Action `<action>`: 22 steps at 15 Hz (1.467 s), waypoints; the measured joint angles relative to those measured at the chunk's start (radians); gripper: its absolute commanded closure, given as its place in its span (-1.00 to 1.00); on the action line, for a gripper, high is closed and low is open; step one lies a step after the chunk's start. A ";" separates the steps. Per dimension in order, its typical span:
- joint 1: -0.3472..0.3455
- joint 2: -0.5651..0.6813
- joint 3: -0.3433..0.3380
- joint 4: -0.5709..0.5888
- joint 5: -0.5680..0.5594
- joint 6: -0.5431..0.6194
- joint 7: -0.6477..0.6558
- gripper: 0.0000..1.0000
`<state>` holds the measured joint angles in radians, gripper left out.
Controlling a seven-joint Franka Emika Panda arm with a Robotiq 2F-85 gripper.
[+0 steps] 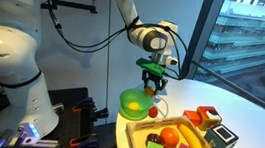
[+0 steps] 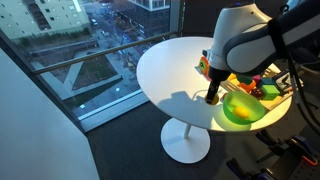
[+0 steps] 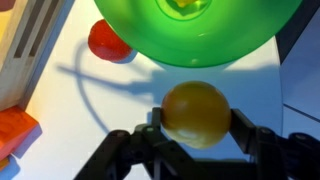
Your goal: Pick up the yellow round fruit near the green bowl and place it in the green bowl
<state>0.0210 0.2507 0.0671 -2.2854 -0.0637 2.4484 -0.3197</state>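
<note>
In the wrist view my gripper [image 3: 198,128] is shut on the yellow round fruit [image 3: 197,110], one finger on each side, and holds it above the white table. The green bowl [image 3: 235,40] lies just beyond the fruit, with a small yellow-green thing inside it. In both exterior views the gripper [image 1: 152,84] [image 2: 213,97] hangs just above the table beside the green bowl [image 1: 132,108] [image 2: 240,110], near the table's edge. The fruit is hard to make out in the exterior views.
A small red ball [image 3: 108,42] [image 1: 155,112] lies against the bowl. A wooden tray [image 1: 157,126] of coloured blocks with an orange round fruit [image 1: 169,137] sits beside the bowl. The tray edge [image 3: 30,50] is at the wrist view's left. The round white table [image 2: 170,70] stands by a window.
</note>
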 measured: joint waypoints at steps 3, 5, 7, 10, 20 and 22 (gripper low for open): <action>0.000 -0.033 0.004 0.000 0.001 -0.014 0.000 0.13; 0.000 -0.057 0.004 0.000 0.004 -0.033 0.000 0.13; 0.000 -0.085 0.004 0.000 0.006 -0.060 0.000 0.13; 0.000 -0.134 0.002 -0.003 0.007 -0.102 0.000 0.13; -0.004 -0.326 -0.053 -0.142 0.007 -0.179 0.000 0.13; -0.008 -0.344 -0.067 -0.183 0.007 -0.178 0.000 0.13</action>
<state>0.0132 -0.0936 -0.0002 -2.4680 -0.0564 2.2701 -0.3198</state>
